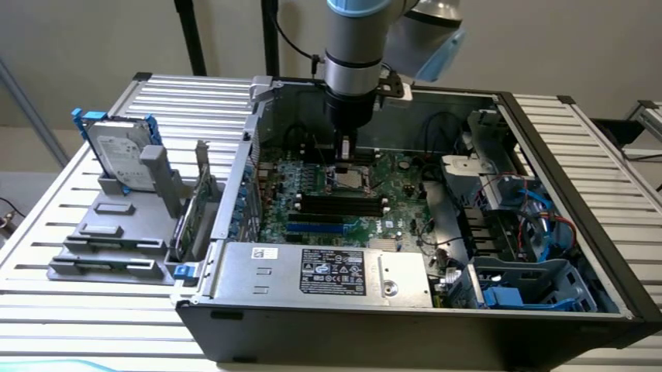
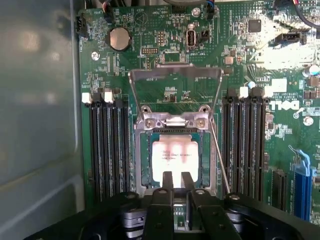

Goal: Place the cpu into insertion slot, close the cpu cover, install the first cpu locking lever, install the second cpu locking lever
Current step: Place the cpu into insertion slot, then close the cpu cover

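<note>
Now gripper point(image 2: 177, 176), jaws nearly together and pinching nothing, hangs over the cpu point(image 2: 172, 155) seated in the insertion slot point(image 2: 143, 161); cpu cover point(image 2: 175, 71) stands raised just beyond.

— We see a green motherboard point(image 2: 165, 55), with the cpu point(image 2: 172, 159) pale silver, yes?
— We do: black memory slots point(image 2: 107, 145), a shiny silver cpu cover point(image 2: 175, 71). At the exterior view's left we find blue clips point(image 1: 80, 118) on a grey drive point(image 1: 119, 155); the table point(image 1: 605, 155) looks striped silver-white, we think.
</note>
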Robot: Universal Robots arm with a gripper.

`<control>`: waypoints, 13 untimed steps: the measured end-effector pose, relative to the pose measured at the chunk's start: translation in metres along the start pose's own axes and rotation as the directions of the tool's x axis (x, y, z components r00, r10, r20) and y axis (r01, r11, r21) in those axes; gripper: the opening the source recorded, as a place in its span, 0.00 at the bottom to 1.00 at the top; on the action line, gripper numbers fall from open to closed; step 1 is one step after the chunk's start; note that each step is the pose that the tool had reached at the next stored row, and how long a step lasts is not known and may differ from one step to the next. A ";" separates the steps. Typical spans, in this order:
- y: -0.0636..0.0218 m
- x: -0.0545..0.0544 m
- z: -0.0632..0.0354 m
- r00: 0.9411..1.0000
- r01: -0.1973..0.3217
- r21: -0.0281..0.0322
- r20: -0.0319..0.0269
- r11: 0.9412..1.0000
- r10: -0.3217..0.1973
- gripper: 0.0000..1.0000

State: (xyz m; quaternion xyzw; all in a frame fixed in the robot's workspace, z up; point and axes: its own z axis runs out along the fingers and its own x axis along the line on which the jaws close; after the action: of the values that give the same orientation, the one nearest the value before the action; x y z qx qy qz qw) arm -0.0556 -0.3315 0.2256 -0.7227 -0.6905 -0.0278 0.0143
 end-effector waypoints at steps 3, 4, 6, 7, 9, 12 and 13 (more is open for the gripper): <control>-0.0085 -0.002 -0.0024 1.000 0.000 0.000 -0.004 1.000 0.000 0.11; -0.0116 -0.003 -0.0031 1.000 0.000 0.000 -0.005 1.000 0.000 0.11; -0.0171 -0.004 -0.0039 1.000 0.000 0.000 -0.008 1.000 0.000 0.11; -0.0185 -0.005 -0.0040 1.000 0.000 0.000 -0.010 1.000 0.000 0.11; -0.0190 -0.005 -0.0040 1.000 0.000 0.000 -0.010 1.000 0.000 0.11; -0.0190 -0.005 -0.0040 1.000 0.000 0.000 -0.011 1.000 0.000 0.11; -0.0190 -0.005 -0.0040 1.000 0.000 0.000 -0.012 1.000 0.000 0.11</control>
State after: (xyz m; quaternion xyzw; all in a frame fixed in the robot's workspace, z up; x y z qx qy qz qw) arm -0.0749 -0.3356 0.2290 -0.7226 -0.6903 -0.0320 0.0183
